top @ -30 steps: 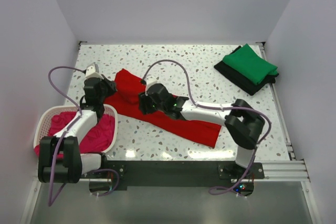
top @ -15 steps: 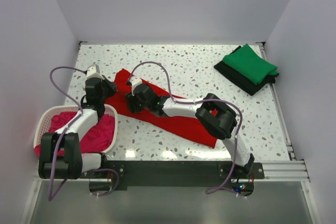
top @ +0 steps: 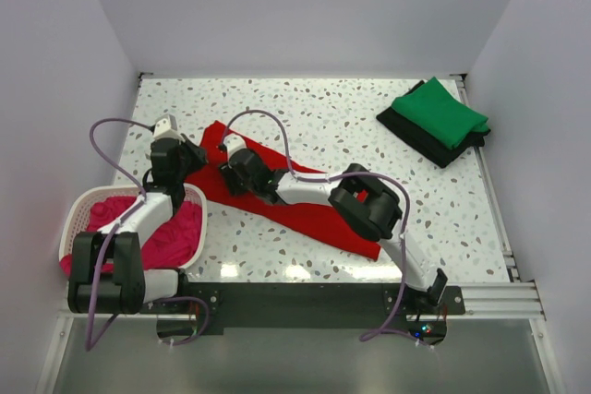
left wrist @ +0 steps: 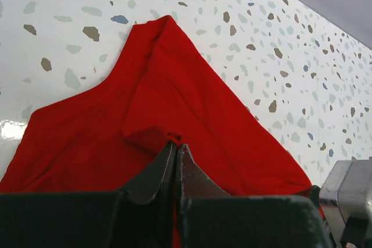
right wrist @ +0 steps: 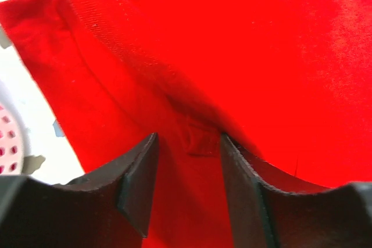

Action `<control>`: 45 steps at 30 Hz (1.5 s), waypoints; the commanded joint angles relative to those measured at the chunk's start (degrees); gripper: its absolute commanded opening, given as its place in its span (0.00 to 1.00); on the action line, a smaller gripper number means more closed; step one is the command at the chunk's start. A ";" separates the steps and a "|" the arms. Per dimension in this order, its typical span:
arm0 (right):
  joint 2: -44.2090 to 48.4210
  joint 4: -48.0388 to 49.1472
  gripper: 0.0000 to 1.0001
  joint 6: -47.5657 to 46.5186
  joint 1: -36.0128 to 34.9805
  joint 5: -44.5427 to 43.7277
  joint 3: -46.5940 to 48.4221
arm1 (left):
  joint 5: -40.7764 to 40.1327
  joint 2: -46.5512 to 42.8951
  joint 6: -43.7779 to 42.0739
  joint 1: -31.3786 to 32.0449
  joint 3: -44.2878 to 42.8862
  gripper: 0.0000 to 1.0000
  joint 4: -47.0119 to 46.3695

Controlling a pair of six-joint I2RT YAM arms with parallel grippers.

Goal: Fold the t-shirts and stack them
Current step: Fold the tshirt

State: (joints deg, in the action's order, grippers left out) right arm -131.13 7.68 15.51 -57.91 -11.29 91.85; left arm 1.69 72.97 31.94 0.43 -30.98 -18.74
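Bright o/head light — table (top: 295, 269) glare, rt-wrist red t-shirt (right wrist: 261, 39) blurry

Lab robot cell, plain white walls (top: 305, 16) boxing a speckled tabletop (top: 342, 117), aluminium rail (top: 489, 294) at its near edge

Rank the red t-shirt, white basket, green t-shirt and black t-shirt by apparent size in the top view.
1. red t-shirt and white basket: too close to rank, since the arms cover part of each.
2. green t-shirt, folded.
3. black t-shirt, only edges showing beneath the green.
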 commanded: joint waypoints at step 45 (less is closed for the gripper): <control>11.25 0.49 0.00 0.84 -0.19 -3.30 -10.82 | 0.85 -10.48 -0.39 -0.43 3.82 0.57 2.48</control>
State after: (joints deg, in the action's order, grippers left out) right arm -123.48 7.86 15.81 -57.91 -14.28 81.30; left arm 1.67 64.31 31.94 0.38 -27.20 -16.08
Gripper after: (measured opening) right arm 0.051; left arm 0.563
